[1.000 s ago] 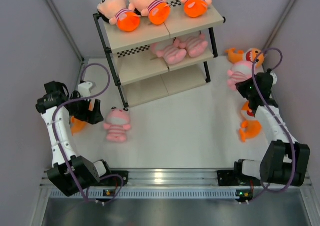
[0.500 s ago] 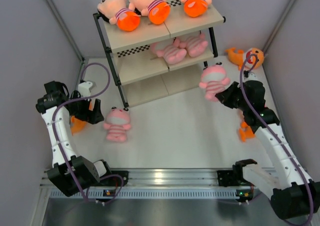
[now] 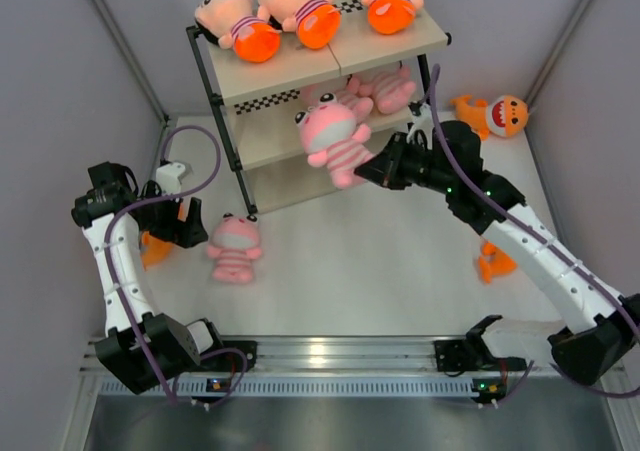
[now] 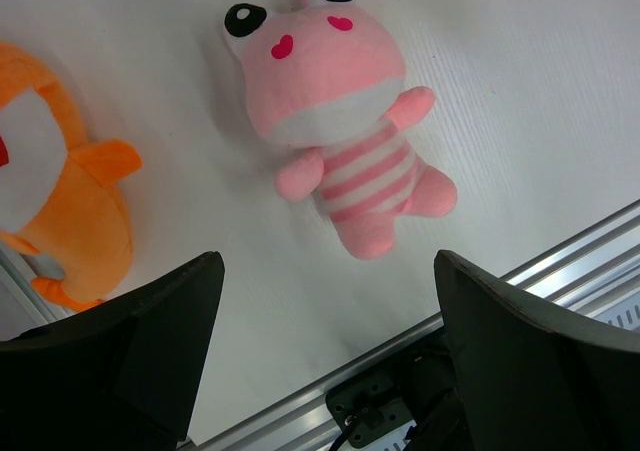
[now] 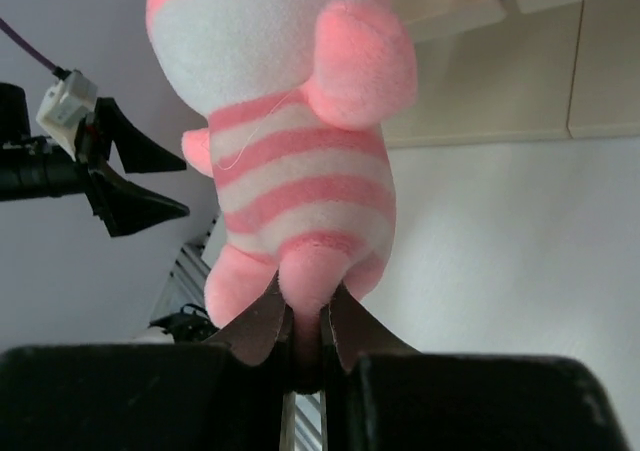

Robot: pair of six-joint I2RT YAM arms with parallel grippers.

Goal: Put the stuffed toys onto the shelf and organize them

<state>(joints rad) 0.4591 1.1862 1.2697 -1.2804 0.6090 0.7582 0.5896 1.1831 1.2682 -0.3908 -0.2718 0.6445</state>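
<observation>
Though half done, unfinished: dolls (image 3: pixel 300 11) atop shelf (image 3: pixel 280 136); right fingers (image 5: pixel 265 326) clamped on pink animal (image 3: pixel 333 139) by middle tier; left fingers (image 4: pixel 150 351) spread, empty; second pink animal (image 3: pixel 235 249), sharks (image 3: pixel 495 114) on surface (image 3: pixel 380 261).

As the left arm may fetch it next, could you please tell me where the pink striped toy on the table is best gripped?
Close the left claw across the belly of the pink striped toy, coming straight down from above. It lies flat on its back, face up, and the belly is narrower than the head.
</observation>
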